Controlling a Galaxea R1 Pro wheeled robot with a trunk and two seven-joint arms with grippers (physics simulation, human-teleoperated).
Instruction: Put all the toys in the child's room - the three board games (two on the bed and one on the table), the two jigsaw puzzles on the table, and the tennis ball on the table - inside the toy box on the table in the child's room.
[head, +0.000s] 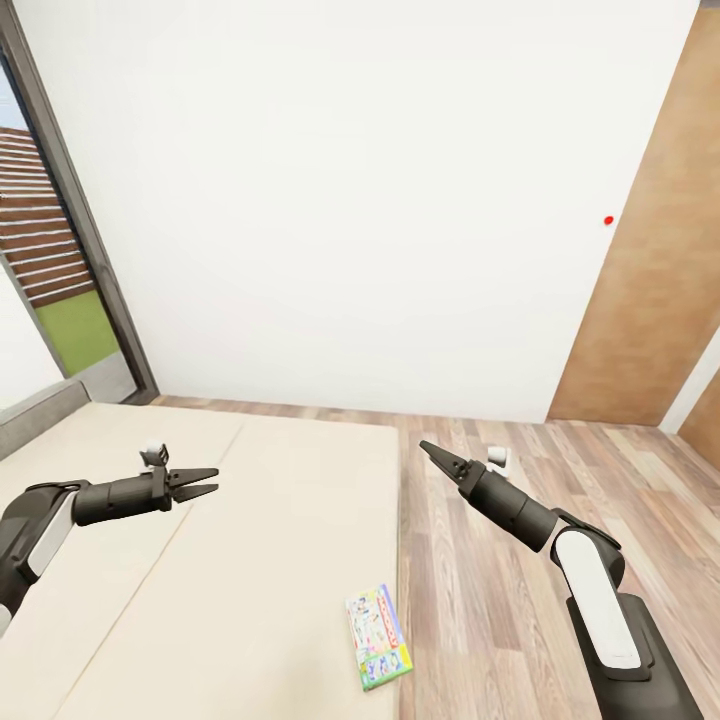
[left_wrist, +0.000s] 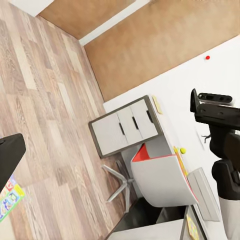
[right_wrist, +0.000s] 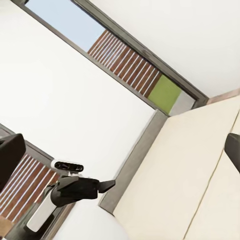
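At about six o'clock in the head view, near the bed's floor-side edge, we find one board game, the green-edged box with a white colourful cover, lying flat on the beige mattress of the bed. Nothing is touching it. A second game said to be on the bed is not seen on the stretch of mattress before us.

At nine o'clock the left gripper hangs over the mattress, jaws parted and empty, well apart from the box. At two o'clock from the box the right gripper is held over the wood-plank floor; its fingers stand wide apart and carry nothing.

In the left wrist view the table stands across the room with the tennis ball on it and a chair drawn up.

We judge the step in hand to be the approach to a bed game, pickup not yet begun. Next, a gripper must come down to the box, open wide enough for its edge, and grasp it where it nears the mattress edge.
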